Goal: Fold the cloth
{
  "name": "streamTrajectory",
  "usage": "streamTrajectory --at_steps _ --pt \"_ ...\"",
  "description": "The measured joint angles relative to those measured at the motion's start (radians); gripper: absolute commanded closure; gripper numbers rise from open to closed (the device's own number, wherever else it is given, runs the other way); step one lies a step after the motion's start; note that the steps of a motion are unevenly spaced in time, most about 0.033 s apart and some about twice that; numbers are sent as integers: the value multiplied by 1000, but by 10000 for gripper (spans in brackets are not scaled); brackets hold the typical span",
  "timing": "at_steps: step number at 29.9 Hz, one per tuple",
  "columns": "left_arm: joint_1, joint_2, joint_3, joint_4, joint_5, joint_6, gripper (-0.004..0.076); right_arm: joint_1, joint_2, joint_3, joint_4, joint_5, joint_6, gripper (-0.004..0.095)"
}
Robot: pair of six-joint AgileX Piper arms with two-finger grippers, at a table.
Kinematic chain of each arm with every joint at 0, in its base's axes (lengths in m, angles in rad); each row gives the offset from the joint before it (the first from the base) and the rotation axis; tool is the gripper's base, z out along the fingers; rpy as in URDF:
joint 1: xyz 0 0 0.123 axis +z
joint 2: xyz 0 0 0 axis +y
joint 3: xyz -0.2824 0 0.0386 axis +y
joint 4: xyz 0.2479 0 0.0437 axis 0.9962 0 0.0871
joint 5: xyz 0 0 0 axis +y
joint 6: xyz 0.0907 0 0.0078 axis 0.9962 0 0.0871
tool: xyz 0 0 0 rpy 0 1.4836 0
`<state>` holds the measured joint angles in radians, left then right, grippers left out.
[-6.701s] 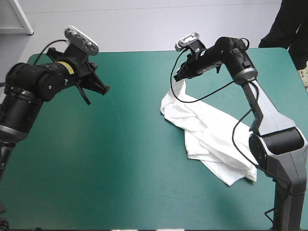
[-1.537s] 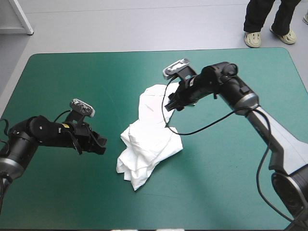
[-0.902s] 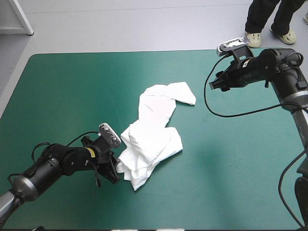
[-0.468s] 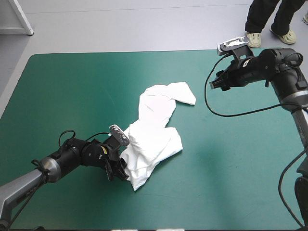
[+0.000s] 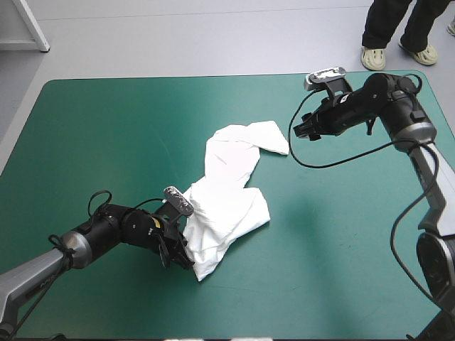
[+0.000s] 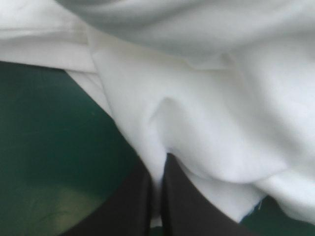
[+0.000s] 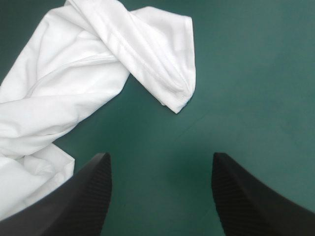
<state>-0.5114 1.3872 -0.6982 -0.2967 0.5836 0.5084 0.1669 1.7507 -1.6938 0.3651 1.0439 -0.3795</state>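
The white T-shirt (image 5: 227, 192) lies crumpled in a long heap on the teal-green table (image 5: 106, 128), running from mid-table toward the front. My left gripper (image 5: 183, 254) sits low at the heap's near-left end, its black fingers (image 6: 130, 206) all but shut with a fold of T-shirt (image 6: 197, 98) pinched between them. My right gripper (image 5: 297, 133) hovers at the back right, just beyond the T-shirt's far sleeve end (image 7: 172, 93). Its fingers (image 7: 83, 191) stand wide apart with only the cover between them.
Bare teal-green cover (image 7: 246, 73) stretches to the right of the T-shirt and along the table's left half. The table's far edge (image 5: 213, 77) runs close behind the right arm.
Earlier the right gripper let go of the T-shirt and drew back to the right; it has now come a little left toward the sleeve. The left gripper moved in and shut on the heap's near end.
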Motion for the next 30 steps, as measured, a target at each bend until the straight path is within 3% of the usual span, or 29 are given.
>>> streamTrajectory --at_steps 12,22,25,30 --pt "0 1 -1 -5 7 0 703 17 261 -6 27 -159 -72 345" --pt "0 2 -2 -7 7 0 703 65 413 -138 28 -178 -79 349" --pt "0 3 -2 -7 7 0 703 73 440 -178 29 -177 -73 421" --pt "0 3 -2 -7 7 0 703 76 464 -200 35 -175 -70 774"
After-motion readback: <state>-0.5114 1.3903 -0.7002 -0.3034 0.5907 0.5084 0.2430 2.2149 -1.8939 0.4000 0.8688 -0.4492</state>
